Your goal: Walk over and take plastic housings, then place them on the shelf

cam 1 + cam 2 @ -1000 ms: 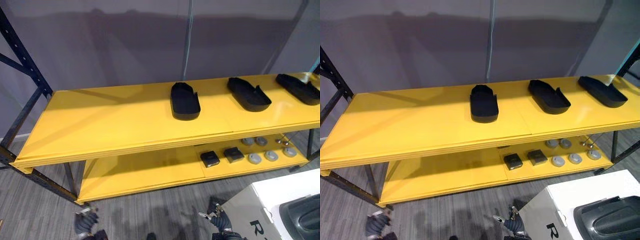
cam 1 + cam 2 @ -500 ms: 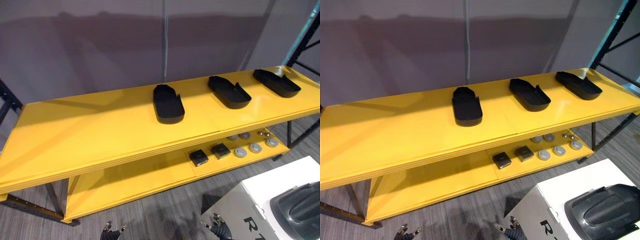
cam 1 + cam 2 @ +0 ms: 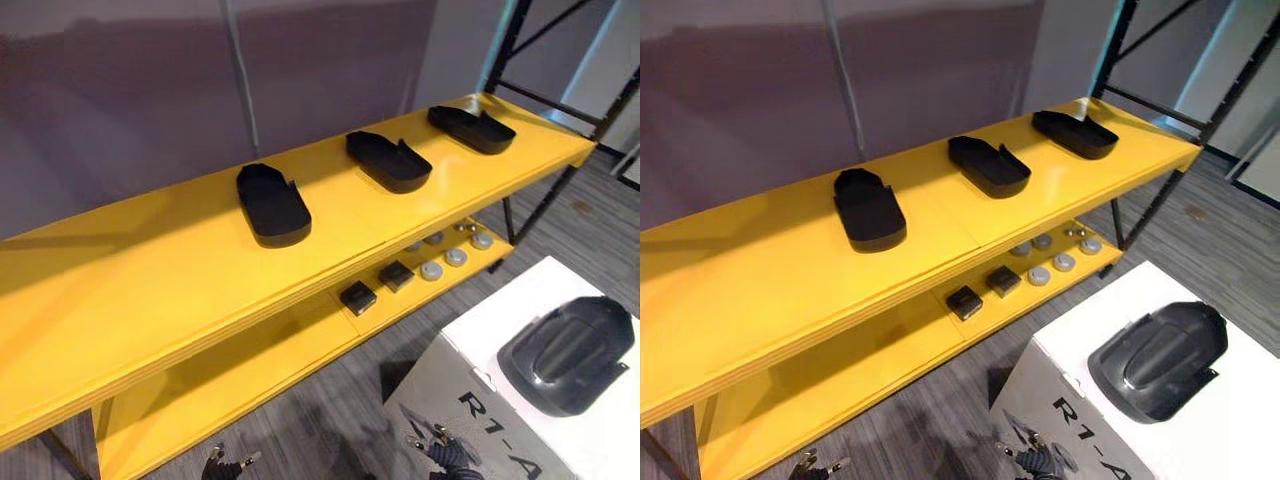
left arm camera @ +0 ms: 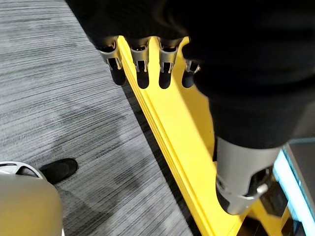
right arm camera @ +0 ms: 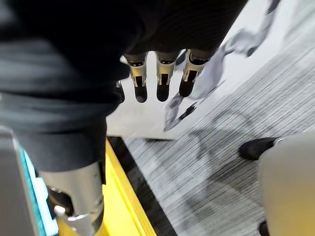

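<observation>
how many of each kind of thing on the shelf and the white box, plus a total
housings: 4
black blocks: 2
grey discs: 5
total: 11

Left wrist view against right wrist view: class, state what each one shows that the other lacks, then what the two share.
Left wrist view, not the right: the left hand, fingers straight and holding nothing, with the long layered edge of the yellow shelf running past its fingertips. Right wrist view, not the left: the right hand, also straight-fingered and holding nothing, with the side of a printed white box past its fingers. Shared: the grey striped floor and a stretch of yellow shelf board.
</observation>
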Controlling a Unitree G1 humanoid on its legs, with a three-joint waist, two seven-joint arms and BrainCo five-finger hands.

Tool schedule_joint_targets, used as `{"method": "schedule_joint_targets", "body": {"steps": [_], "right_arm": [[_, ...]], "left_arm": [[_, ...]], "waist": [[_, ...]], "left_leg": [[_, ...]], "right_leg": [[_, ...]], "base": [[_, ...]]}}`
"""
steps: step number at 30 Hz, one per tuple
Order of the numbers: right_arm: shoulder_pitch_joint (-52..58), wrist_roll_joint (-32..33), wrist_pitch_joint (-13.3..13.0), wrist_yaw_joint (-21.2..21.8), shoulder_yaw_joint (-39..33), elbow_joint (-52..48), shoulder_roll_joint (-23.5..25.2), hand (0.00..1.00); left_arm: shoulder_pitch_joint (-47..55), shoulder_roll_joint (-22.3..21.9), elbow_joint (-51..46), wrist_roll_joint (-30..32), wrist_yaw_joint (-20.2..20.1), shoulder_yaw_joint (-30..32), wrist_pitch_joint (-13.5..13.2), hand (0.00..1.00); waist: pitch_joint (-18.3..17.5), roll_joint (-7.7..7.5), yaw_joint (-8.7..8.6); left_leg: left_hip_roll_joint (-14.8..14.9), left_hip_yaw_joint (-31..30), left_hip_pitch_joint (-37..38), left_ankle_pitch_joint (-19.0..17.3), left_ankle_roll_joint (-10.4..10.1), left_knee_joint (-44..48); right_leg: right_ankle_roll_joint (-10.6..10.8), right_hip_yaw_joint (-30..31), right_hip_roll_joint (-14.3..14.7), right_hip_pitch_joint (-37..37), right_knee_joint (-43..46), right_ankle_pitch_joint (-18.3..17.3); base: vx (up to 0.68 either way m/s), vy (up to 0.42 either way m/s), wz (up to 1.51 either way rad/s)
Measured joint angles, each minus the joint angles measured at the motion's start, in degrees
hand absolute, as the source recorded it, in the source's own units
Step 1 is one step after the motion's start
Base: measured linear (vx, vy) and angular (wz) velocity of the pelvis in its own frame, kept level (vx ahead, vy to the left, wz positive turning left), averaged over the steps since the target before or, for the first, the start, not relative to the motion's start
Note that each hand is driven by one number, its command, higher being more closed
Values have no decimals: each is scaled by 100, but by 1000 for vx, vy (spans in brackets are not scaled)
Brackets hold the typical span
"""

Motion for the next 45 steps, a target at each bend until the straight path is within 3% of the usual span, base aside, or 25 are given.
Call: {"method": "schedule_joint_targets", "body": {"steps": [5,7,8,9,10,12,14,17,19,24,25,26,27,28,30,31,32,35,36,39,40,41,43,44,45], "right_arm": [[-281,-65,29,-62,-1,-42,-10,0],[-297,-160,38,-65,32,-88,-10,0],[-323,-159,41,-66,27,-90,-4,0],[-276,-159,50,-64,30,-82,8,0],[-162,-158,52,-64,26,-73,9,0],[-95,-158,52,-62,36,-47,9,0],[-234,-158,52,-63,37,14,-2,0],[-691,-159,42,-67,32,59,-108,0],[-670,-165,50,-83,22,193,-240,0],[-667,-178,52,-112,14,194,-354,0],[-761,-180,56,-124,18,188,-375,0],[-778,-182,56,-130,32,190,-369,0],[-934,-208,56,-138,43,183,-284,0],[-994,-242,54,-146,104,183,-220,0],[-1108,-289,50,-178,302,167,-214,0],[-1098,-301,53,-207,281,167,-269,0],[-1081,-302,54,-214,277,165,-295,0],[-720,-297,50,-241,251,-55,-250,0],[-589,-289,47,-271,233,-90,-250,0],[-445,-264,45,-317,161,-80,-232,0],[-454,-238,45,-324,127,-75,-285,0],[-474,-209,45,-357,107,-27,-381,0],[-479,-163,43,-373,11,16,-376,0],[-473,-157,42,-386,11,39,-369,0],[-438,-155,38,-394,9,40,-382,0]], "left_arm": [[-431,-2,-10,88,8,-58,-2,0],[-635,-36,-161,89,7,-105,-2,0],[-650,-57,-252,91,8,-99,-14,0],[-730,-54,-277,92,11,-108,-19,0],[-729,-39,-279,91,14,-196,-2,0],[-703,-16,-281,91,15,-262,11,0],[-644,1,-283,87,34,-256,57,0],[-639,51,-222,84,66,-272,109,0],[-600,-40,-124,80,67,-383,104,0],[-506,-79,-130,79,69,-371,104,0],[-493,-175,-128,79,70,-357,113,0],[-459,-218,-126,75,78,-329,115,0],[-394,-236,-123,71,85,-305,116,0],[-385,-204,-123,24,81,-307,115,0],[-468,-67,-26,-23,74,-321,117,0],[-611,-68,63,-22,71,-341,113,0],[-653,-68,97,-20,70,-363,107,0],[-763,38,127,-13,55,-399,109,0],[-858,67,131,-12,46,-493,111,0],[-939,8,132,-16,-6,-577,117,0],[-934,-63,133,-19,-8,-628,116,0],[-919,-143,132,-24,-3,-741,114,0],[-921,-152,93,-33,14,-819,101,0],[-941,-148,95,-36,23,-820,100,0],[-958,-148,96,-37,58,-837,100,0]], "waist": [[300,-47,73],[334,-11,72],[369,12,75],[403,20,72],[402,46,69],[312,-45,103],[169,-160,259],[163,-200,338],[136,-160,285],[93,-102,196],[133,-24,190],[169,41,225],[216,115,276],[225,106,302],[267,50,229],[353,114,131],[374,181,136],[348,299,37],[392,257,-10],[470,211,3],[528,210,8],[589,217,13],[620,260,17],[630,273,21],[622,368,18]], "left_leg": [[14,326,-378,-156,177,373],[176,296,-877,-326,396,919],[221,281,-950,-366,447,985],[219,140,-1003,-372,450,1073],[180,-31,-992,-357,468,1099],[95,-175,-1020,-274,462,1072],[49,-93,-1306,-118,455,1116],[108,193,-1664,52,385,1144],[208,324,-1521,103,340,1161],[504,826,-1361,135,226,1078],[625,1310,-1229,62,87,1016],[676,1563,-1120,56,76,962],[808,2034,-874,38,29,886],[883,2388,-719,3,-65,908],[914,2814,-491,-135,-283,1104],[892,2435,-483,-348,-545,1234],[922,2185,-496,-391,-560,1277],[1473,1984,-541,-442,-387,1798],[1727,2012,-563,-474,-344,2039],[2169,1374,-763,-491,-256,3036],[2007,641,-840,-752,-399,3147],[1493,-545,-867,-1129,-613,3069],[871,-1797,-1022,-1287,-789,2840],[753,-2020,-1063,-1266,-765,2731],[687,-2228,-1150,-960,-560,2450]], "right_leg": [[126,350,-15,-344,63,212],[311,338,-62,-585,156,333],[288,245,-40,-653,458,134],[178,-107,-100,-932,1901,-519],[292,-316,-196,-929,3015,-868],[470,-482,-313,-597,3520,-1032],[473,-802,-531,-177,2426,-1201],[418,-1030,-520,74,933,-1224],[189,-948,-440,312,580,-1089],[86,-639,-321,62,528,-859],[-267,-1869,-739,-101,805,-887],[-355,-2524,-992,-145,1055,-880],[-342,-3654,-1410,-263,1581,-890],[-359,-4269,-1605,-331,1836,-879],[-225,-4606,-1741,-398,1962,-839],[-167,-4322,-1583,-395,1836,-798],[-157,-4169,-1454,-379,1714,-771],[-198,-3882,-782,-201,1127,-666],[-247,-3823,-584,-144,1004,-577],[-373,-3389,-294,9,835,-529],[-391,-3181,-313,91,814,-533],[-393,-2860,-356,237,772,-534],[-391,-2494,-385,389,751,-535],[-384,-2404,-379,414,752,-539],[-291,-2246,-298,427,800,-585]], "base": [[-60,22,-34],[-94,15,9],[-106,-3,35],[-65,-28,64],[-50,-53,74],[-14,-63,53],[-38,-106,-7],[-103,-163,-58],[-163,-122,-41],[-129,-38,-75],[-128,13,-139],[-159,13,-197],[-109,-14,-204],[-131,-86,-206],[-99,-174,-159],[-83,-146,-135],[-92,-95,-117],[16,-193,-94],[96,-189,-38],[177,-266,-80],[128,-67,-114],[104,-3,-112],[103,75,-106],[110,130,-102],[75,110,-70]]}}
